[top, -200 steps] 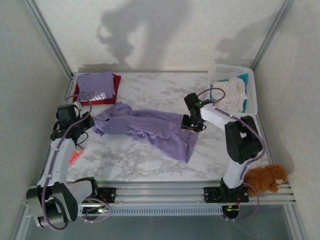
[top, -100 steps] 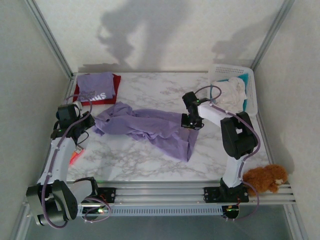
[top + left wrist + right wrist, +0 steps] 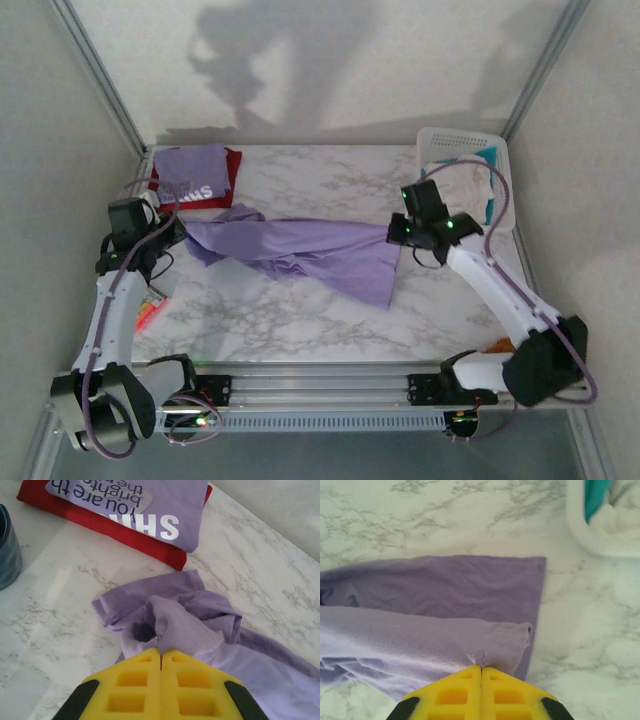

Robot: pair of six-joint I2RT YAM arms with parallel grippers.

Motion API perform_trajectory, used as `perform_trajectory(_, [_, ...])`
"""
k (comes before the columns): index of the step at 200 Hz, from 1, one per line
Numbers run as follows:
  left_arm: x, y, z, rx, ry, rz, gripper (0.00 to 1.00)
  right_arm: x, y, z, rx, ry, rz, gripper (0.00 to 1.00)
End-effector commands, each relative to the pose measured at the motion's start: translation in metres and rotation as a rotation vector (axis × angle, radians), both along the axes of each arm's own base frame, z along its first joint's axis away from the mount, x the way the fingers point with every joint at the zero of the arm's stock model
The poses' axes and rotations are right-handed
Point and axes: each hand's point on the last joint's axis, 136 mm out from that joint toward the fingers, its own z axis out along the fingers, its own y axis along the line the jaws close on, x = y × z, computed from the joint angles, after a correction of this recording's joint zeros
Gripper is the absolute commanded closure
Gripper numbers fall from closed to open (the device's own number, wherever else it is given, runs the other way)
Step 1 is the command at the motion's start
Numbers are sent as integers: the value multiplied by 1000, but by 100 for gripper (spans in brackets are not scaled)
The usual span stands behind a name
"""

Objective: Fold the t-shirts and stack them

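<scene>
- The left tool (image 3: 161,652) is clenched, its yellow pads meeting on a bunched fold of the plain lavender t-shirt (image 3: 200,625), probably at its collar or shoulder end.
- The right tool (image 3: 481,669) is likewise clamped, gripping a rolled edge at the shirt's opposite end, near a hem corner.
- The shirt stretches between them over the middle of the table (image 3: 300,330), with a loose flap trailing toward the near edge. I cannot tell whether it is lifted clear.
- To do this well, I judge that both pinches must hold firm while the arms pull evenly apart, so the creases come out before the cloth goes down flat.
- The lowering should be level, with both ends touching together.
- The lettered lavender t-shirt (image 3: 150,505) lies folded on the red t-shirt (image 3: 120,531) in the far-left corner, so the spread should stay clear of that stack.
</scene>
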Motion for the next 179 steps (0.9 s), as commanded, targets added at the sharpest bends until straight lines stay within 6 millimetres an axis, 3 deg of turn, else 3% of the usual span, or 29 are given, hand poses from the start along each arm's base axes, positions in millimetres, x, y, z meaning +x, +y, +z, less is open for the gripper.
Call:
perform_trajectory(1, [8,1,36,-19,-114,5,100,-6,-13,9,-15,-98,-25,100])
perform_trajectory(44, [18,-17,111,-49,-327,-89,100,-5,-20,83,-7,-324,-2,100])
perform_trajectory(57, [19,-18,127,-39,-357,-101,100,-4,-18,105,7,-379,17,100])
perform_trajectory(68, [19,-15,130,-27,-348,-89,100,-7,-18,108,14,-360,17,100])
perform_trajectory(83, [19,-7,112,-12,-264,-56,100,-24,-28,77,29,-211,-77,100])
perform_trajectory(99, [14,-4,75,-19,-155,-30,100,-58,-31,15,83,-39,-177,100])
perform_trajectory(118, [3,-5,24,-51,-54,-15,100,-92,-17,-56,175,148,-220,100])
perform_trajectory(127, [-3,-6,0,-67,-2,-9,100,-102,-15,-77,172,235,-241,77])
perform_trajectory(134, [-8,-6,-14,-76,36,4,100,-105,-17,-82,149,270,-254,60])
perform_trajectory(145, [-13,-6,-34,-97,95,25,100,-100,-18,-76,112,267,-248,50])
perform_trajectory(163, [-14,-7,-55,-120,162,24,100,-89,-27,-62,43,234,-243,47])
perform_trajectory(179, [-11,-7,-60,-125,181,21,100,-77,-31,-64,43,239,-234,47])
